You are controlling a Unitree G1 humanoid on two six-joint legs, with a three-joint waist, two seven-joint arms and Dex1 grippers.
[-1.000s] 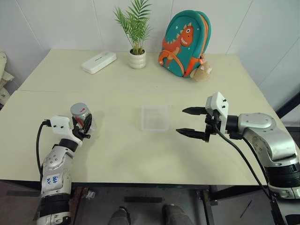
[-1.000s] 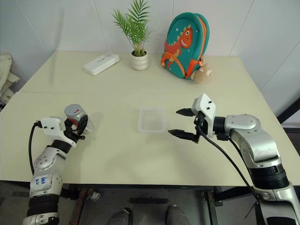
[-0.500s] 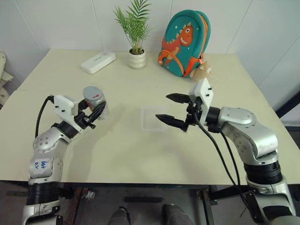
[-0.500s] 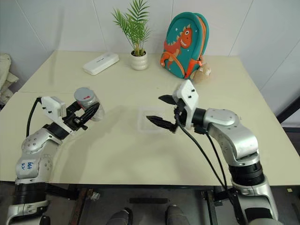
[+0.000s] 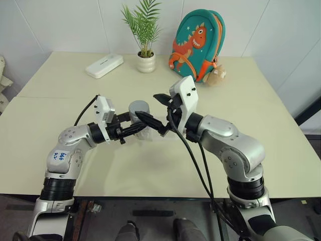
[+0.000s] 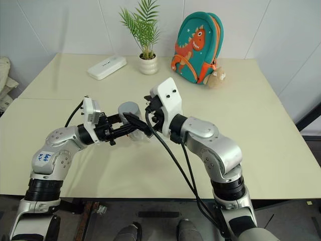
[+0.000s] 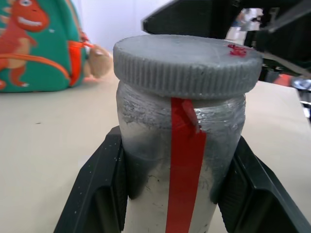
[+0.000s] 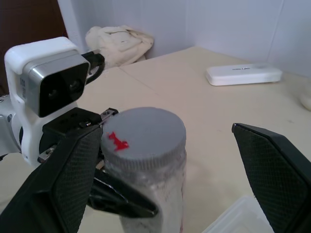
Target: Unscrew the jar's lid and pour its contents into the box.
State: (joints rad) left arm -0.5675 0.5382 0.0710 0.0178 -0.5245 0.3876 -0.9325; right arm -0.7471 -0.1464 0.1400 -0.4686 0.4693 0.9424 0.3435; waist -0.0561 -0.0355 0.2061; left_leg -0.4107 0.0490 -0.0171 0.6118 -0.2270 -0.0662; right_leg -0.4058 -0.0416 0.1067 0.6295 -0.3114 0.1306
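Jar held upright above the bench, lid on

Left gripper (image 7: 175, 194) jaws pinch the jar (image 7: 181, 165) sides; right gripper (image 8: 175, 160) jaws spread wide around its grey lid (image 8: 144, 133), beside the box (image 8: 238, 218).

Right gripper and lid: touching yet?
Apart. The right wrist view shows the right gripper open, fingers flanking the lid, with clear table visible between lid and one finger.

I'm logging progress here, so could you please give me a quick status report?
Left gripper shut on clear red-striped jar, held upright above table. Right gripper open, jaws straddling grey ribbed lid, not yet closed. Nothing in the way.
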